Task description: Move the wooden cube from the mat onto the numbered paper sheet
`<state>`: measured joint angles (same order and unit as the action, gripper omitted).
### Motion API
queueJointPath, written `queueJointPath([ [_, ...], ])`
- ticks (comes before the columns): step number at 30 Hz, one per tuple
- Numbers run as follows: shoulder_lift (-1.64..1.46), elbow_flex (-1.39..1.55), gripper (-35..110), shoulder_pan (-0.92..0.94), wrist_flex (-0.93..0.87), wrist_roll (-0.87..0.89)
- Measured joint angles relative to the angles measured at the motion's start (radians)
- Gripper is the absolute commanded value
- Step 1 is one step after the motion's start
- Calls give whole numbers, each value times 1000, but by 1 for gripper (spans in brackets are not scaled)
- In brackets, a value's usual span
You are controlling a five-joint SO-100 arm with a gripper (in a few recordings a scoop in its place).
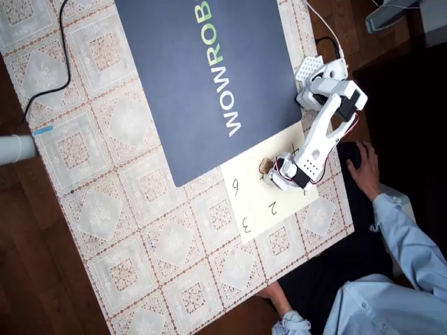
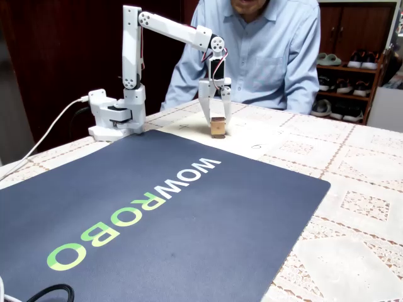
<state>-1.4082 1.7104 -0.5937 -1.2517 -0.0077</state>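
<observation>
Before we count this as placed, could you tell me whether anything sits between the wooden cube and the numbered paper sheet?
Nothing visible does. The wooden cube rests on the numbered paper sheet, with the gripper straddling it from above, fingers either side.

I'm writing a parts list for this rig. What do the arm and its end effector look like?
The arm is white plastic with boxy links, black servo bodies at the joints and thin red wires near the wrist. Its white base is clamped at the table edge, with a white cable leading away. The end effector has two slim white fingers.
</observation>
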Motion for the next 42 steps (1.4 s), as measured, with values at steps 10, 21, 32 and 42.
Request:
queueJointPath([
  [10, 0, -18, 27, 12, -20, 60],
  [21, -230, -29, 12, 17, -143, -20],
  [32, -848, 268, 8, 551, 11, -259],
  [42, -1741, 857, 0, 535, -31, -172],
])
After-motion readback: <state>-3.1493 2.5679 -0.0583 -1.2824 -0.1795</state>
